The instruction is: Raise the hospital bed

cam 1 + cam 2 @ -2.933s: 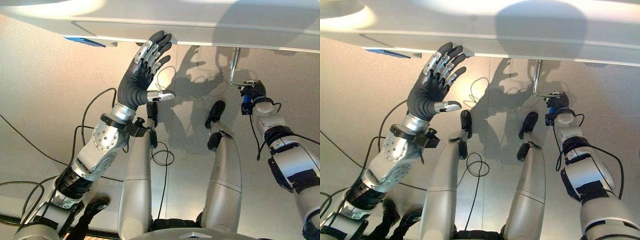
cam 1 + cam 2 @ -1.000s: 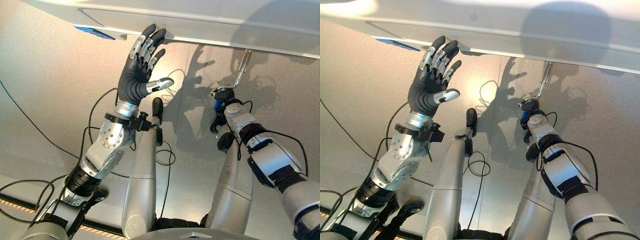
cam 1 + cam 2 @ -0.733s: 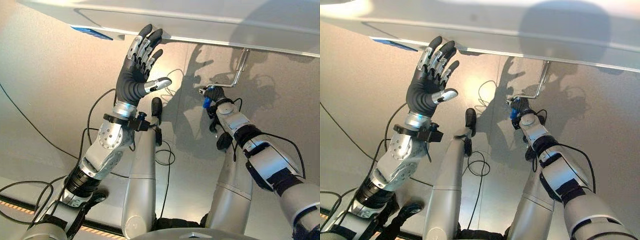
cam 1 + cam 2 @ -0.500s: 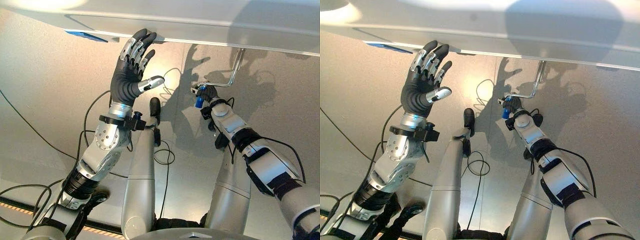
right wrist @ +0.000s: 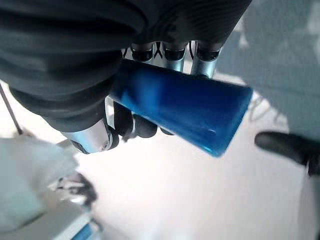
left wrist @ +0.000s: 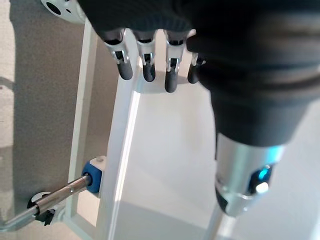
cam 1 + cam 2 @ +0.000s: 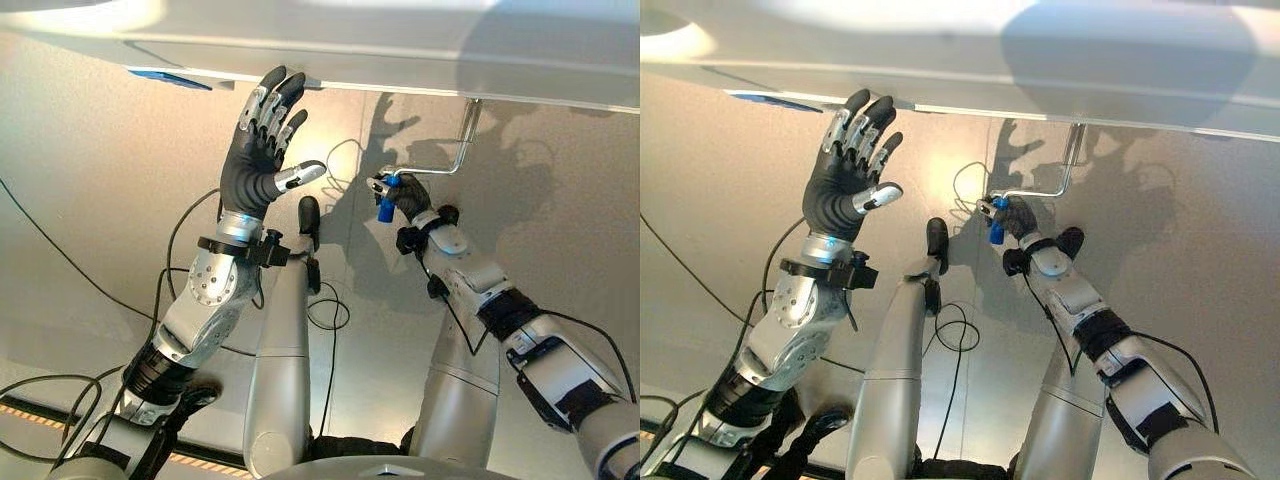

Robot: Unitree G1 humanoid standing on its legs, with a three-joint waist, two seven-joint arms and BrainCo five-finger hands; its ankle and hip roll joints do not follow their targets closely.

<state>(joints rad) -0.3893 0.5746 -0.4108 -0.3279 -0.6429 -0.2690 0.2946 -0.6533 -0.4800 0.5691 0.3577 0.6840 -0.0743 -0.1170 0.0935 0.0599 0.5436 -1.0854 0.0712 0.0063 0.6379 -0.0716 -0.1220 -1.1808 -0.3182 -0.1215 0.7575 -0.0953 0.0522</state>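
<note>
The white hospital bed's footboard edge (image 7: pixel 400 85) runs across the top of the eye views. A bent metal crank (image 7: pixel 455 160) hangs from under it, ending in a blue handle (image 7: pixel 385 207). My right hand (image 7: pixel 402 192) is shut on that blue handle (image 5: pixel 175 107), its fingers curled round it. My left hand (image 7: pixel 255 150) is raised with straight, spread fingers whose tips reach the bed's edge. In the left wrist view the fingertips (image 6: pixel 145 70) lie against the white bed frame (image 6: pixel 125 130), and the crank's shaft (image 6: pixel 55 195) enters a blue socket (image 6: pixel 94 172).
A blue label (image 7: pixel 170 78) sits on the bed's edge to the left of my left hand. A bed caster (image 6: pixel 40 202) shows on the grey floor (image 7: pixel 90 200) near the crank shaft.
My right hand has swung the crank handle leftward and upward, turning the crank. My left hand has stayed raised and open at the bed's edge.
</note>
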